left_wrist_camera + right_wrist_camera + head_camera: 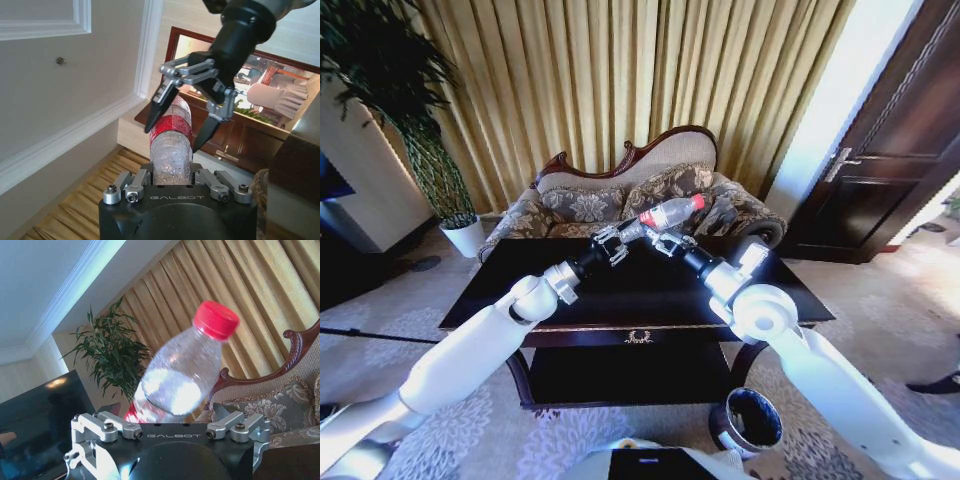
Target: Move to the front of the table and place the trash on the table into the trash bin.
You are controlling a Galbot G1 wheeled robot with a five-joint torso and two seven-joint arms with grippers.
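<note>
A clear plastic bottle (667,214) with a red cap and red label hangs in the air above the far half of the dark glossy table (620,292). My left gripper (612,243) is shut on the bottle's base end, and the bottle (171,145) sticks straight out from it. My right gripper (669,243) meets it from the other side. Its open fingers (156,107) straddle the label without clearly pressing on it. In the right wrist view the capped end of the bottle (187,367) rises over the gripper body. The round dark trash bin (752,420) stands on the carpet by the table's near right leg.
A carved patterned sofa (620,200) stands just behind the table in front of gold curtains. A white plant pot (467,237) with a tall plant is at the far left. A dark door (890,150) is at the right. The table has a lower shelf (625,372).
</note>
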